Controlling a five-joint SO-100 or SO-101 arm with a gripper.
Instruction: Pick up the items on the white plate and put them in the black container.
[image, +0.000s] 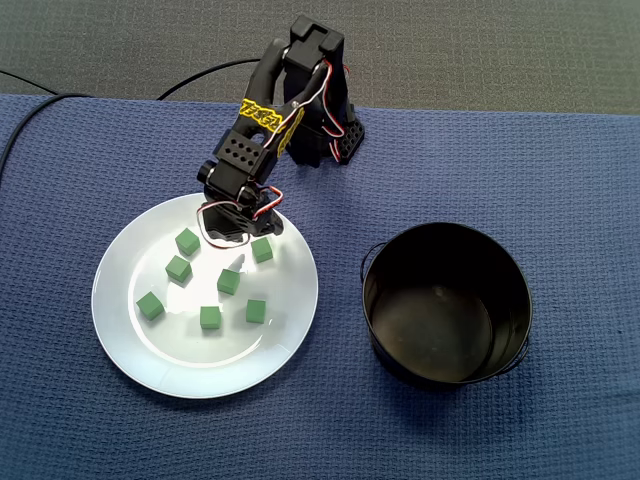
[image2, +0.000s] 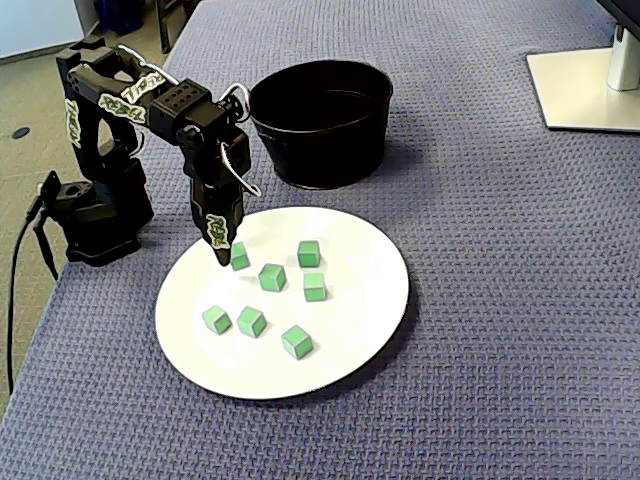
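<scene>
While the pincer (image2: 221, 250) hangs tip-down over the white plate (image: 120, 330), its tip sits just beside the green cube (image2: 240, 257) nearest the arm's base. You cannot tell from either fixed view whether the jaws are parted or closed, and nothing shows between them.

Finding: 7 green cubes lie scattered on the plate, apart from one another. None shows inside the black container (image: 385, 345), which stands on the blue-covered table (image: 520, 140) beside the plate.

Assessment: the cubes look small, light and rigid, with flat faces. On the glossy plate they will likely skate away if you nudge them.

Recommendation: take each cube across 2 opposite flat faces, with the jaws squared to it rather than on the corners, and close gently.
</scene>
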